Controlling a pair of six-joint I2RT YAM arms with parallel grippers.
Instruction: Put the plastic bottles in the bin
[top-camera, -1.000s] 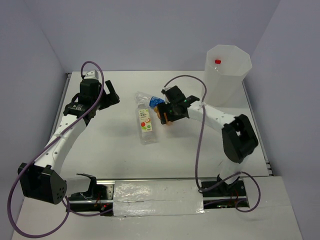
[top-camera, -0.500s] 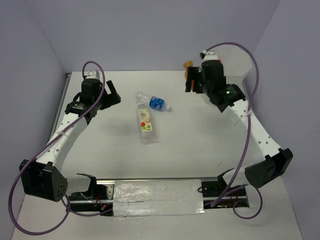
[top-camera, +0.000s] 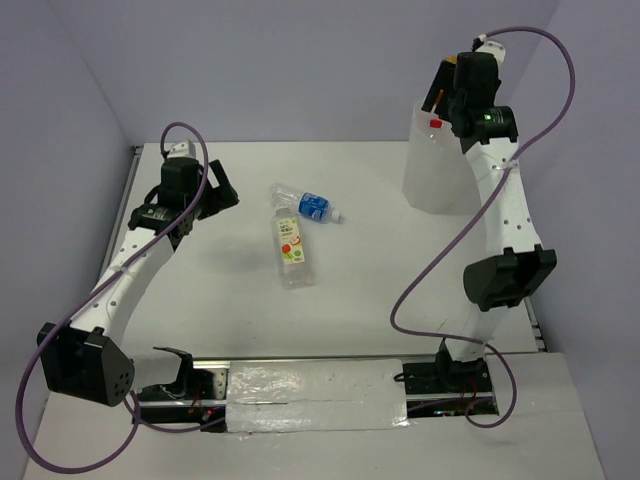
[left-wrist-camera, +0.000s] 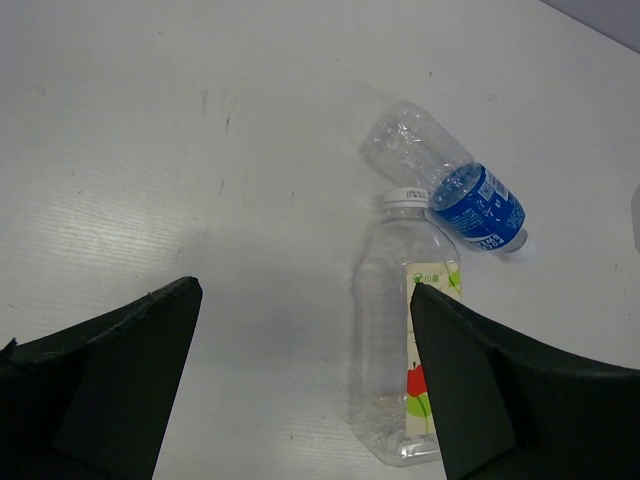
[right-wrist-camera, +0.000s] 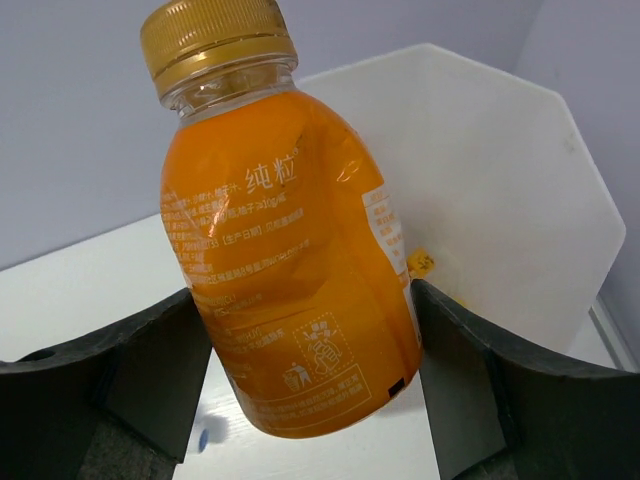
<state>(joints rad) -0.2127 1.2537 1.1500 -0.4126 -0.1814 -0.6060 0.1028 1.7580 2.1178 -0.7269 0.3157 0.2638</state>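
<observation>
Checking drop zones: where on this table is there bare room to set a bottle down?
Free: the stretch from the fruit bottle to the bin, and the table nearer than that bottle. Crowded: where the blue bottle touches it, near the left gripper. The right gripper holds the orange bottle at the bin's rim.

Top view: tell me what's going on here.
The right tool grips the orange bottle up at the mouth of the bin, not yet released. The left tool hangs open over the table. The blue-labelled bottle and fruit-labelled bottle lie together on the table; a red-capped bottle is already in the bin.
</observation>
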